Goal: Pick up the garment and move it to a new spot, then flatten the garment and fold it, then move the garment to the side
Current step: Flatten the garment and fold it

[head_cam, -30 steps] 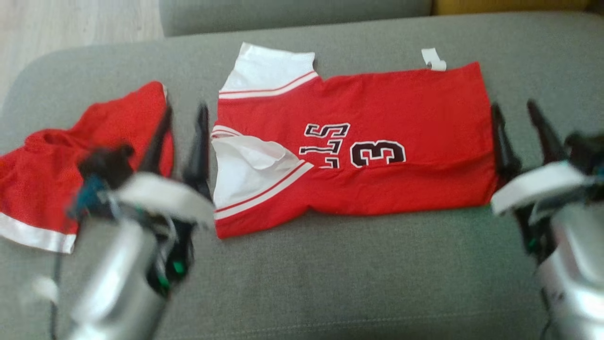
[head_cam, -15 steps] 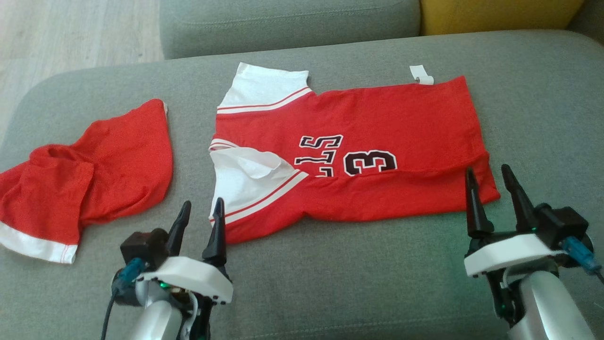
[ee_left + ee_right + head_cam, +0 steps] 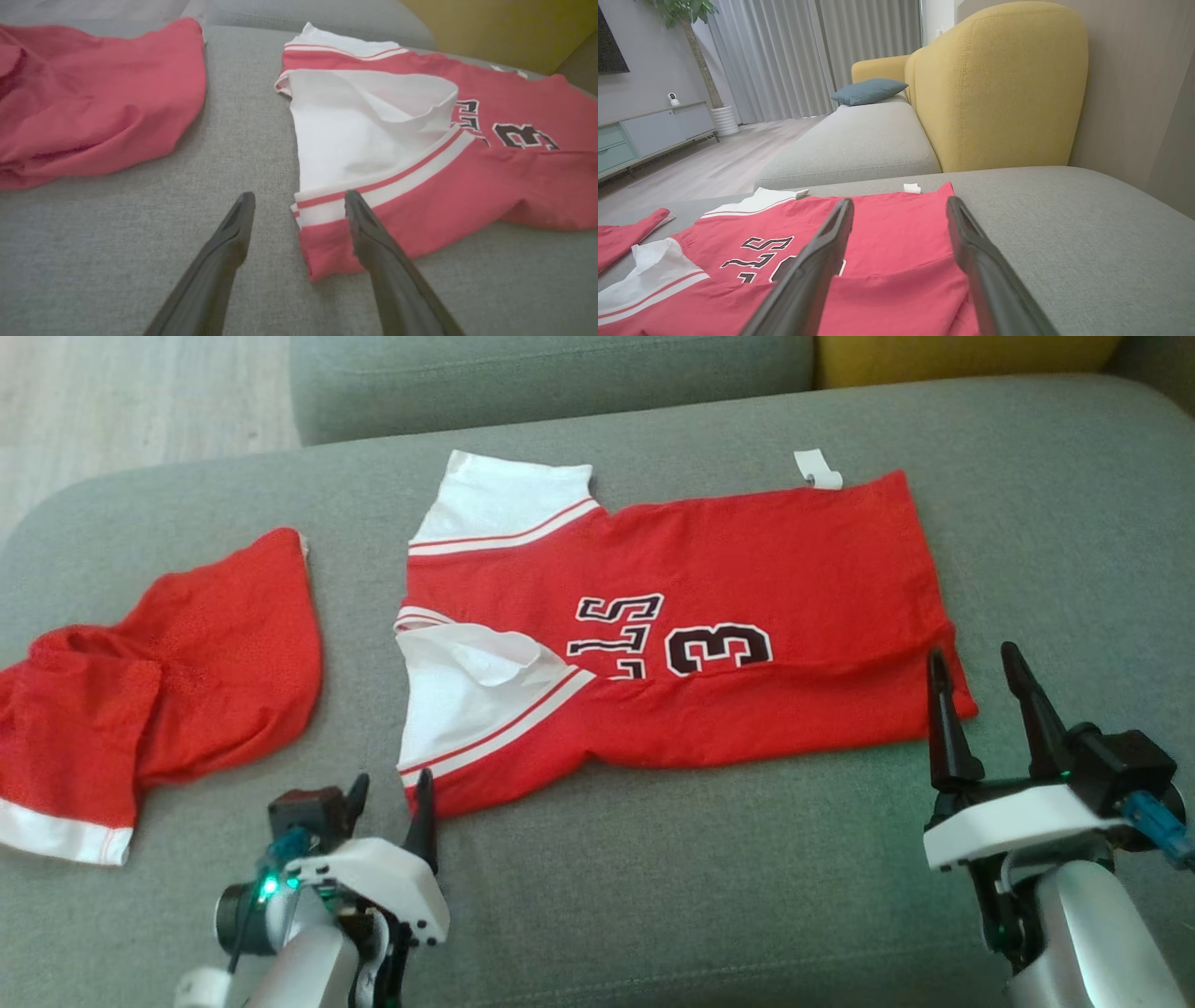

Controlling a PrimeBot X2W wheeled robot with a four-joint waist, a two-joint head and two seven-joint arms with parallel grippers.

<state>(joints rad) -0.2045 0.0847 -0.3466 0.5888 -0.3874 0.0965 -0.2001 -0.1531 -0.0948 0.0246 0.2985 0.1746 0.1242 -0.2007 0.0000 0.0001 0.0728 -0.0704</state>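
On grey woven cushion (image 3: 653,859), flat red jersey (image 3: 766,569), white striped sleeves

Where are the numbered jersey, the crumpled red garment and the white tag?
numbered jersey (image 3: 794,560), head view, plain red body panel
crumpled red garment (image 3: 233,635), head view, its upper red part
white tag (image 3: 815,469), head view, middle of the tag

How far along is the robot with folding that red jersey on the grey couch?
Done: the jersey lies spread flat on the cushion, its near long edge apparently folded over once, covering part of the number. In hand: left gripper and right gripper, both open and empty, sit at its near corners. Left: finishing the fold and moving it aside.
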